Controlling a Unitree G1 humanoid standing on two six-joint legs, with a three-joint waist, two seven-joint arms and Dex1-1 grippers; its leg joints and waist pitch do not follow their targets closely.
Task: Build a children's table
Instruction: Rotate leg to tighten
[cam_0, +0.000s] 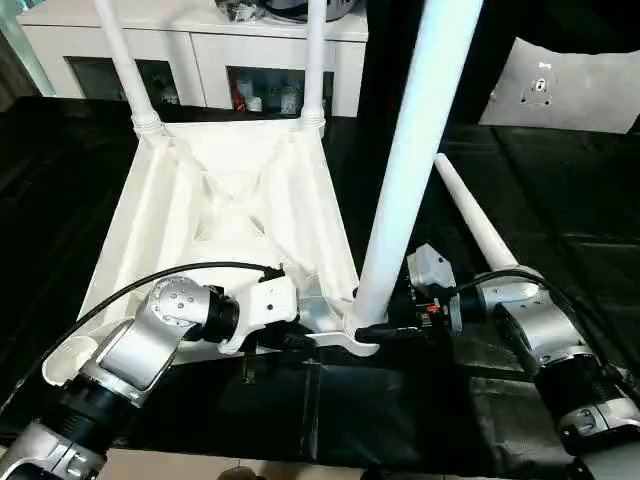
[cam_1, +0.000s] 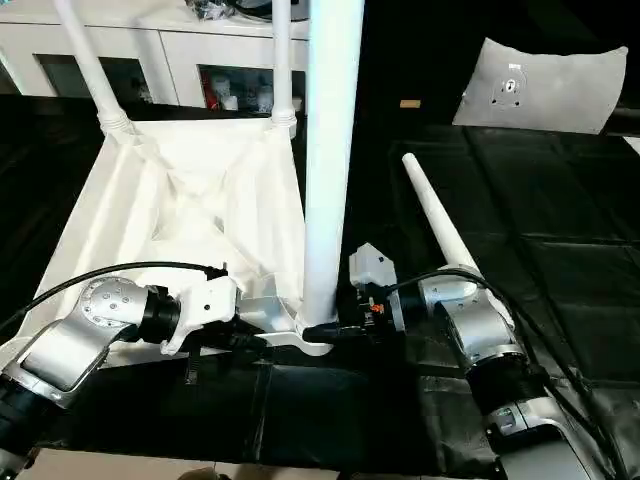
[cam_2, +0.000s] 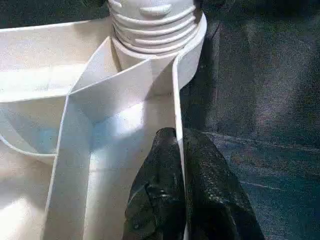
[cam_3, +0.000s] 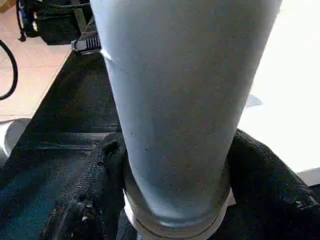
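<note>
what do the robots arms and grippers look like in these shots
Both forearms are silver metal, jointed, with black collars. A black cable loops over each. The left arm ends in a white wrist housing; the right arm carries a grey block with a small red part. Each gripper has two black textured fingers.

A white cabinet (cam_0: 200, 55) with glass doors is seen behind, black sheeting (cam_1: 560, 230) is spread below, and light floor (cam_3: 30, 75) is seen beside.

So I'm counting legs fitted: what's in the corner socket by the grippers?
A white leg stands upright in the near corner socket of the tabletop, its threaded end showing. How deep it sits is hidden by the socket wall.
</note>
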